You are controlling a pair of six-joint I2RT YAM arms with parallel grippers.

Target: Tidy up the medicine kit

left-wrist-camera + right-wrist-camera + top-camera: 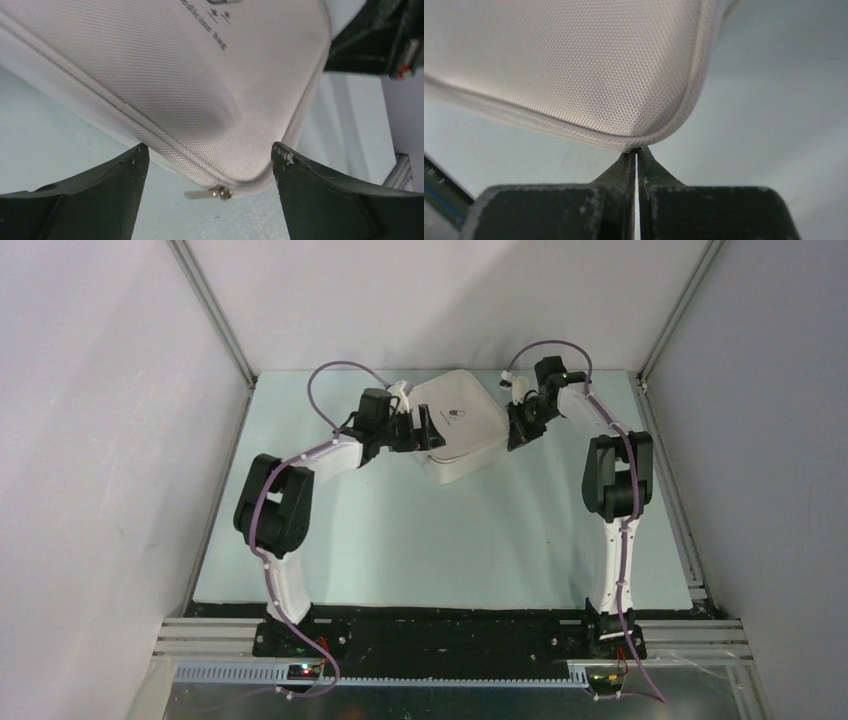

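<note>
The medicine kit (455,425) is a white soft zip case with a small dark logo on its lid. It lies shut at the far middle of the table. My left gripper (425,435) is open at its left corner. In the left wrist view the case (200,75) fills the frame, its corner reaches between my open fingers (208,147), and a metal zip pull (207,193) sticks out at that corner. My right gripper (517,430) is at the case's right corner. In the right wrist view its jaws (636,150) are shut, with the tips touching the case's corner seam (574,65).
The case sits on a pale green mat (420,540). Grey walls and aluminium frame posts (215,315) close in the sides and back. A metal rail (690,570) runs along the mat's right edge. The right arm's wrist (380,35) shows beyond the case.
</note>
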